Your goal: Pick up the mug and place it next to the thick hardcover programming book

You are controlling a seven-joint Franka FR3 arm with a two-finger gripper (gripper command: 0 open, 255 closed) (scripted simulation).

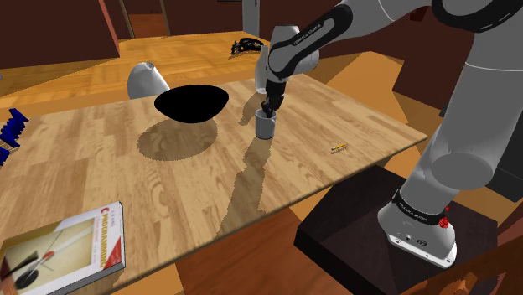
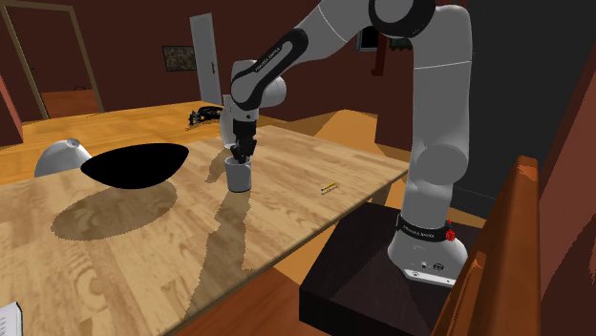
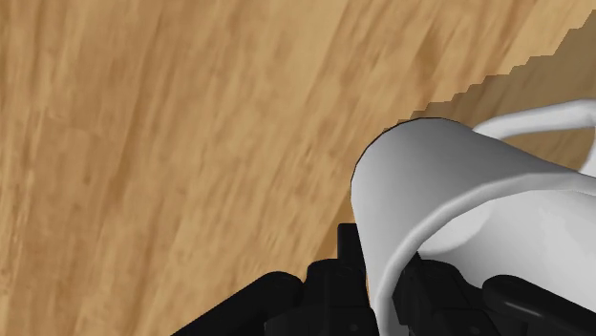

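A plain white mug (image 1: pixel 266 126) (image 2: pixel 238 178) stands upright on the wooden table (image 1: pixel 168 184), toward its far right in the shoulder view. My black gripper (image 1: pixel 268 109) (image 2: pixel 242 153) comes down on it from above. In the wrist view the mug (image 3: pixel 439 181) has its wall running between the two fingers, and the gripper (image 3: pixel 382 275) is shut on that wall at the rim. The thick book (image 1: pixel 71 251), with a white and red cover, lies at the table's near left corner; its corner (image 2: pixel 8 320) peeks in at the second exterior view's lower left.
A wide black bowl (image 1: pixel 191 102) (image 2: pixel 134 164) sits just left of the mug, with a white dome-shaped thing (image 1: pixel 147 80) (image 2: pixel 62 157) behind it. A small yellow item (image 1: pixel 339 149) lies near the right edge. A dark object (image 1: pixel 245 45) rests beyond the far edge, a blue thing (image 1: pixel 12 130) at far left.
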